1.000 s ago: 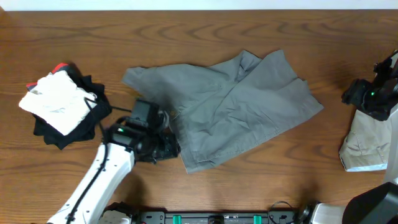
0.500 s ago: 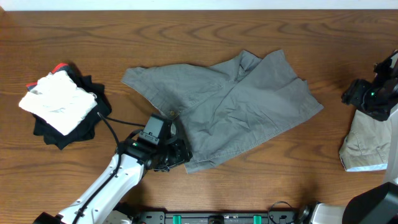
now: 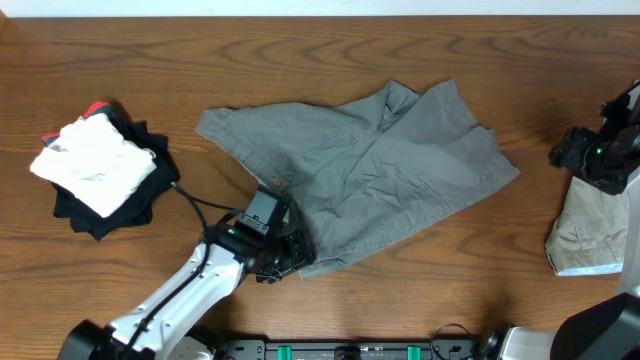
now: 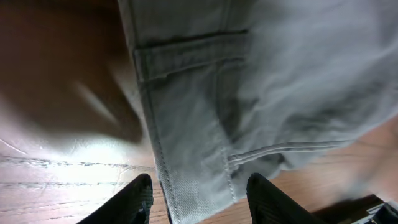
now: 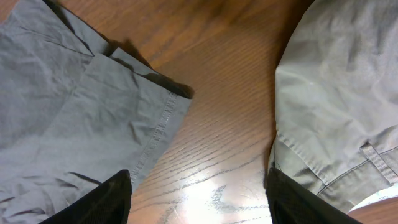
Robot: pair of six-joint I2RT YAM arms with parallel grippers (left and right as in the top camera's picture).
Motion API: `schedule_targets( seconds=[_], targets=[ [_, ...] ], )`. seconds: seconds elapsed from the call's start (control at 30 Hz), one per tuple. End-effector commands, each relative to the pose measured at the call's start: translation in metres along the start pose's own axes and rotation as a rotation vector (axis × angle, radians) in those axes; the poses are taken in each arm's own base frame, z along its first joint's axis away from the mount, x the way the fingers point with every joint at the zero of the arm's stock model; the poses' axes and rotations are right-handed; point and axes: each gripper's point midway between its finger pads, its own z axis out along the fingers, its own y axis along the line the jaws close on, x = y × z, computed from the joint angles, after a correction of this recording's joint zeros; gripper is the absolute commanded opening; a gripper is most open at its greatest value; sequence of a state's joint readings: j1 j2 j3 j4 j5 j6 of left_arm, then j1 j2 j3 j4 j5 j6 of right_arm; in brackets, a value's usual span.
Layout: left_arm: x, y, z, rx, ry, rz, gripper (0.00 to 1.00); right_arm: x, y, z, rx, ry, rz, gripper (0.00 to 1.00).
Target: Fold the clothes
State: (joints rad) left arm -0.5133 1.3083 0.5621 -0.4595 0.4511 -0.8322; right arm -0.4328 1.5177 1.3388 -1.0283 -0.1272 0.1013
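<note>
left hand (image 4: 202, 202) spread, sliding in to straddle grey shorts (image 3: 370, 170) hem | right hand (image 5: 199, 199) spread, idling | first fold likely beginning

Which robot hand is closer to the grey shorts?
Left. The left gripper straddles the near hem of the grey shorts; the right gripper hangs by the beige garment, apart from them.

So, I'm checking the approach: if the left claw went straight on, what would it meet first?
Probably the hemmed corner of the grey shorts, lying right ahead of the open left claw, though depth is unclear.
</note>
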Motion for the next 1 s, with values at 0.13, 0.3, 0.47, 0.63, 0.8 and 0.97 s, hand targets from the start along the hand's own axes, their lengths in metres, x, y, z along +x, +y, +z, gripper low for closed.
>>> schedule_targets(
  seconds=[0.13, 0.3, 0.47, 0.63, 0.8, 0.97],
  targets=[
    [-0.003, -0.010, 0.009, 0.029, -0.002, -0.006, 0.31, 0.002, 0.004, 0.001, -0.007, 0.005, -0.022, 0.67],
    [-0.006, -0.014, 0.008, 0.047, -0.014, 0.036, 0.06, 0.002, 0.004, 0.001, -0.007, 0.009, -0.022, 0.68],
    [-0.010, 0.012, -0.011, -0.026, -0.033, 0.026, 0.06, 0.004, 0.004, 0.001, -0.006, 0.016, -0.021, 0.67],
    [-0.035, 0.046, -0.060, -0.081, -0.161, -0.039, 0.06, 0.016, 0.007, 0.001, -0.023, 0.066, -0.018, 0.67],
    [-0.059, 0.061, -0.099, -0.028, -0.323, -0.131, 0.06, 0.045, 0.027, 0.006, -0.090, 0.172, -0.038, 0.67],
    [-0.063, 0.064, -0.107, -0.016, -0.361, -0.149, 0.06, 0.094, 0.043, 0.030, -0.112, 0.311, -0.091, 0.67]
  ],
)
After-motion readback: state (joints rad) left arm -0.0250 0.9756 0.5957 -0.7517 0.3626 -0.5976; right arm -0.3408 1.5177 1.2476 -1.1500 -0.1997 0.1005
